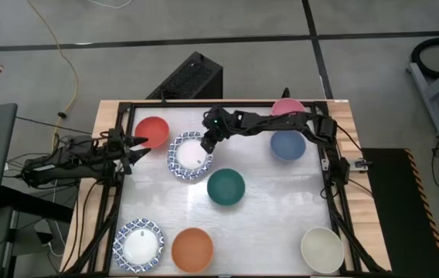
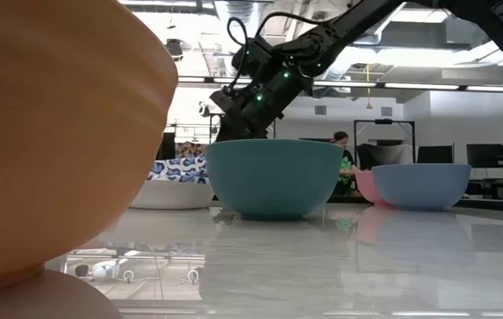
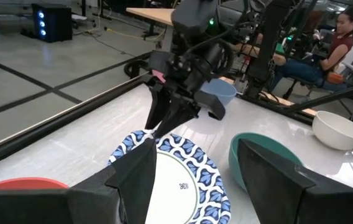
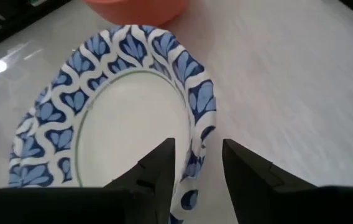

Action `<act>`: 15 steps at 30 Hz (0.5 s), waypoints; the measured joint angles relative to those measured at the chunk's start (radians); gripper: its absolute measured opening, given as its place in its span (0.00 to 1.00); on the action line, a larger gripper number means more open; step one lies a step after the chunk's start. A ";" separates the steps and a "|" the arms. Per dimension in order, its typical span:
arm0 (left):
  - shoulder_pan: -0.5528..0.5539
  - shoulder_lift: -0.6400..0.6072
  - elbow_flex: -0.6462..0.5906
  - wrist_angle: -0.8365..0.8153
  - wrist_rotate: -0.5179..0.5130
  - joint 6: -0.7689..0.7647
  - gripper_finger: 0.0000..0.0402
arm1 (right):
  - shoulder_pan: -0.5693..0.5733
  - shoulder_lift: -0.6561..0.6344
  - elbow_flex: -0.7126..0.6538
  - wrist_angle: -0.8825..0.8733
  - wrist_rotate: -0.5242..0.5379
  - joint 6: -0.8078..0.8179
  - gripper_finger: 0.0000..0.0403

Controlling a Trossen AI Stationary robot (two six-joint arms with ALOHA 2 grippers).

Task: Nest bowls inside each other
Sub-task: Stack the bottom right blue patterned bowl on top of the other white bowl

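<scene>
Six bowls stand apart on the white table: red [image 1: 152,131], pink [image 1: 287,106], blue [image 1: 287,144], dark green [image 1: 226,188], orange [image 1: 192,249] and cream [image 1: 321,249]. None sits inside another. My right gripper [image 4: 198,152] reaches from the right to the blue-and-white patterned plate [image 1: 190,156] beside the red bowl. It is open, its fingers astride the plate's rim. My left gripper [image 1: 138,147] waits open and level at the table's left edge, next to the red bowl [image 3: 21,184]. My right gripper slants down from the table's right side over the plate's far right rim [image 4: 196,134]. One finger [image 4: 161,158] stands over the plate's inside and the other [image 4: 238,158] outside it. I cannot tell whether either touches the rim. The plate lies flat on the table.
A second patterned plate [image 1: 139,245] lies at the near left corner beside the orange bowl. A black frame [image 1: 119,193] borders the table. Free room lies at the table's middle right, between the green, blue and cream bowls. People sit in the room beyond.
</scene>
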 joint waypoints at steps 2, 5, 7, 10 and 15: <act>0.000 0.000 0.000 0.000 0.000 0.000 0.53 | 0.009 0.000 0.000 -0.003 0.018 0.000 0.37; 0.000 0.000 0.000 0.000 0.000 0.000 0.53 | 0.018 0.000 0.000 -0.003 0.018 0.000 0.37; 0.000 0.000 0.000 0.000 0.000 0.000 0.53 | 0.021 0.000 0.000 -0.015 0.019 0.000 0.37; 0.000 0.000 0.000 0.000 0.000 0.000 0.53 | 0.025 0.011 0.000 -0.012 0.043 0.001 0.37; 0.000 0.000 0.000 0.000 0.000 0.000 0.53 | 0.030 0.014 0.000 -0.006 0.059 0.004 0.37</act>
